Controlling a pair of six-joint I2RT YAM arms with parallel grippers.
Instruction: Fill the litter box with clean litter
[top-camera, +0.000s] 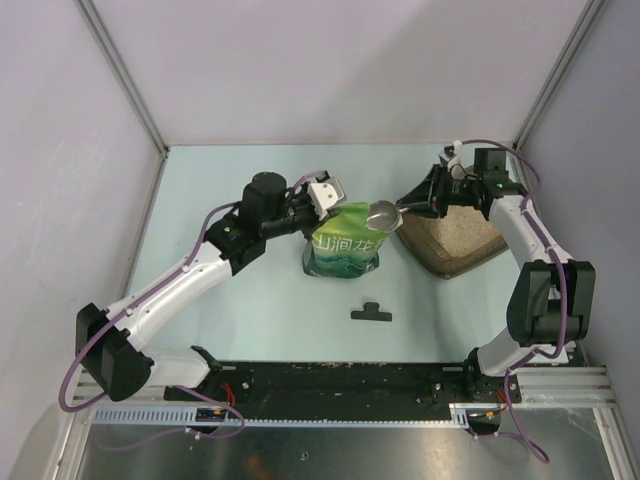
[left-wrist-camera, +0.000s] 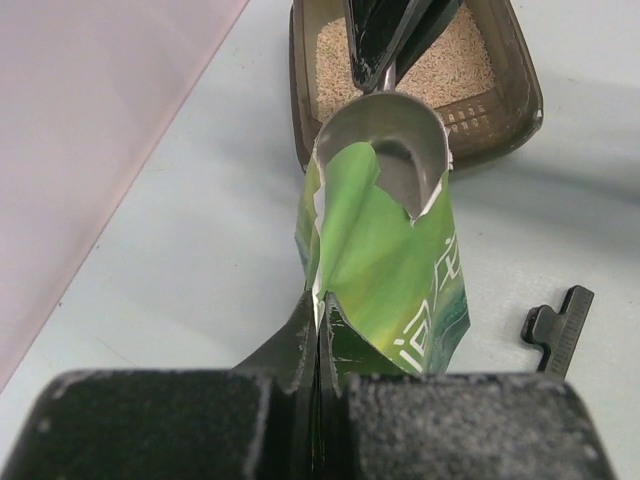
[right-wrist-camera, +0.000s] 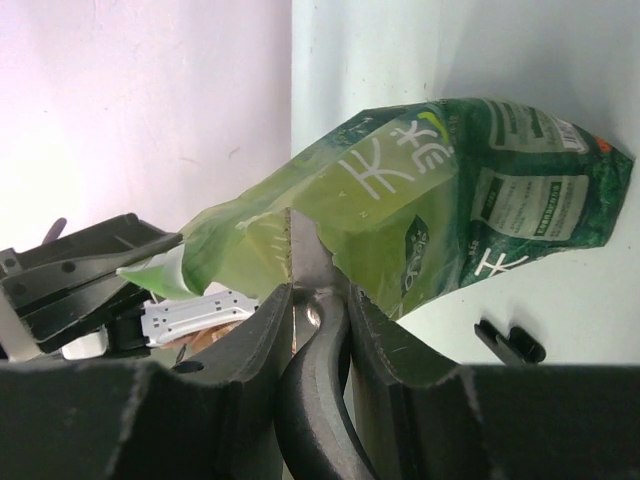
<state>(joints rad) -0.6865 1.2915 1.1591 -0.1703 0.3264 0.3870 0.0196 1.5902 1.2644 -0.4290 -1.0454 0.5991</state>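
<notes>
At the top of the green bag (top-camera: 345, 252), the left hand (left-wrist-camera: 318, 325) pinches its edge; the right hand (top-camera: 406, 206) grips the scoop (top-camera: 382, 212).

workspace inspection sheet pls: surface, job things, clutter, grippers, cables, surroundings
surface: pale table, no spilled grains visible
job's things: litter box at right, holding beige litter; green bag upright mid-table, top open
clutter: black clip lying in front of the bag
grippers: left gripper shut on the bag's top edge; right gripper shut on the metal scoop, bowl at the bag's mouth
cables: purple cables run along both arms
surroundings: plain white walls with metal frame
</notes>
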